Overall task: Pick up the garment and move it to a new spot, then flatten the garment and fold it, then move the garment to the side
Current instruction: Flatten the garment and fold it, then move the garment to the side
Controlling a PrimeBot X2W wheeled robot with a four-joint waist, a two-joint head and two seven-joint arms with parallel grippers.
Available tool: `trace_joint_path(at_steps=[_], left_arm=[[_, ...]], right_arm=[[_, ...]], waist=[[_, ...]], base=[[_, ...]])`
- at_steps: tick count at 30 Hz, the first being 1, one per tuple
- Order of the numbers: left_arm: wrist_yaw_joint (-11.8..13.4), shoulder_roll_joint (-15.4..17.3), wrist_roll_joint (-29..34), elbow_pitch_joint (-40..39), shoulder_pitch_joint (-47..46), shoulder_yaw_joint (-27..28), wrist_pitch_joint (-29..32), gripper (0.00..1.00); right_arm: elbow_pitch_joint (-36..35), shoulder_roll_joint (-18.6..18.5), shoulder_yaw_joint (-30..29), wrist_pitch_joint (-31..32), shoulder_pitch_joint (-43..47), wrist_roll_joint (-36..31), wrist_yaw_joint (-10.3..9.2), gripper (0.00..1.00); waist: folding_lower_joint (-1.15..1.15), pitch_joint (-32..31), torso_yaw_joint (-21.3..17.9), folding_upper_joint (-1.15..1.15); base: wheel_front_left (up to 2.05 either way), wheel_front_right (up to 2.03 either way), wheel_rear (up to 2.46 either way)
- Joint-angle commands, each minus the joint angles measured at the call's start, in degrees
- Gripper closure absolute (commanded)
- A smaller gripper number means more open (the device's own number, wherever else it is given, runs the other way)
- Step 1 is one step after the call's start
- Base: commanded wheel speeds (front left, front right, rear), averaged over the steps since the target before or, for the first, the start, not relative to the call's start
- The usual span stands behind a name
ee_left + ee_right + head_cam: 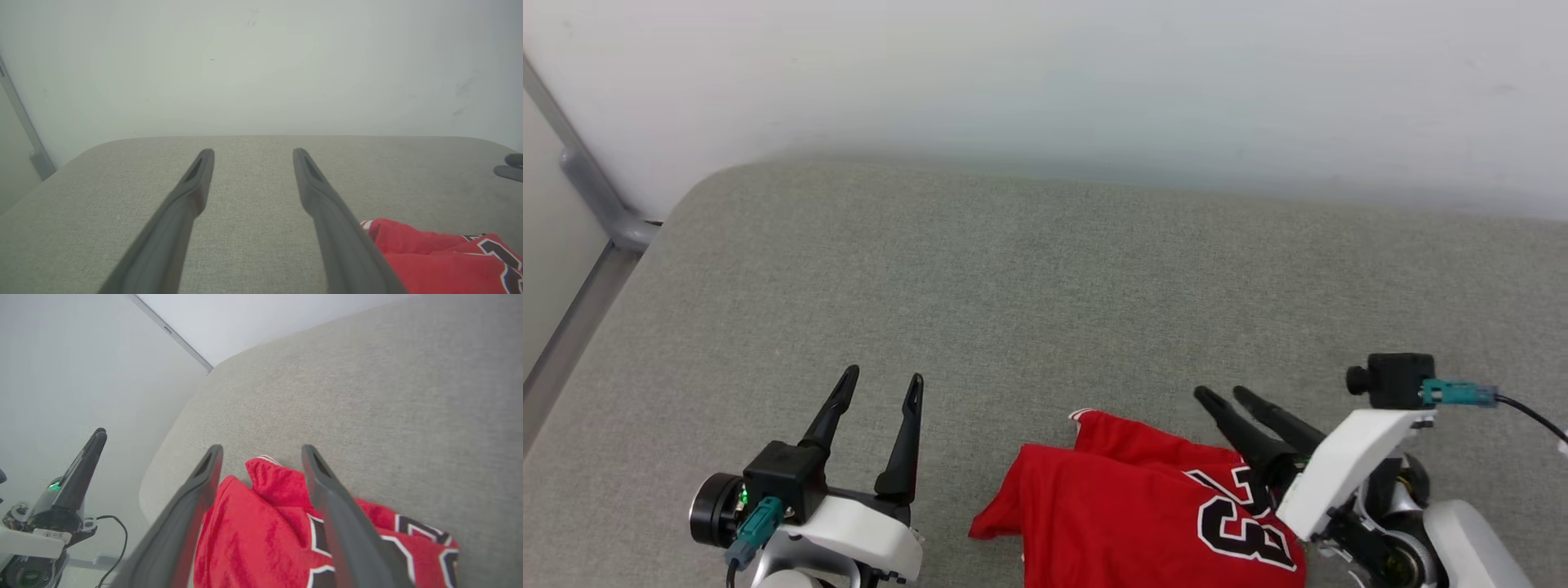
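Garment (pixel 1127 506) sits bunched at the pad's (pixel 1013 286) near right, under the right gripper (pixel 1221 394), jaws spread, empty. Left gripper (pixel 884 376) jaws spread over bare pad. To flatten, I'd pinch single layers at opposite edges and pull evenly.

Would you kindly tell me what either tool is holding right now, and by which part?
Nothing is held: the left tool and right tool stand open; the garment lies crumpled beneath the right one.

Worktop (pixel 1045 278): grey-green woven fabric covering, padded look, far-left corner rounded. Plain white wall (pixel 1045 73) directly behind it, a few faint scuffs. Grey metal rail (pixel 592 188) slants down the left side, beside the rounded corner. Lighting soft, even, no hard shadows.
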Motion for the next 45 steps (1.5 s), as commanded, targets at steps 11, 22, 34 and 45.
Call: trace_joint_path(at_steps=[11, 22, 34, 45], left_arm=[[1.43, 0.59, -0.50, -0.47, 3.22, 0.61, 0.08, 0.00], [3.07, 1.37, -0.73, -1.04, 5.03, 1.44, 0.12, 0.00], [4.83, 2.60, -0.65, -1.28, 7.36, 2.01, 0.45, 0.00], [5.04, 2.85, -0.72, -1.31, 6.81, 1.78, 0.30, 0.00]], right_arm=[[-5.33, -1.72, -15.24, -9.90, 8.23, -22.96, 0.00, 0.00], [-13.26, 2.67, -19.20, -16.64, 15.34, -35.96, -0.01, 0.00], [-17.84, 5.35, -19.22, -17.29, 20.79, -39.99, -0.01, 0.00], [-19.11, 6.26, -19.76, -16.02, 20.77, -39.84, -0.01, 0.00]], waist=[[0.00, -3.08, -4.06, 0.00], [0.00, -4.75, -6.49, 0.00], [0.00, -5.63, -7.50, 0.00], [0.00, -5.44, -7.84, 0.00]], base=[[0.00, 0.00, 0.00], [0.00, 0.00, 0.00], [0.00, 0.00, 0.00], [0.00, 0.00, 0.00]])
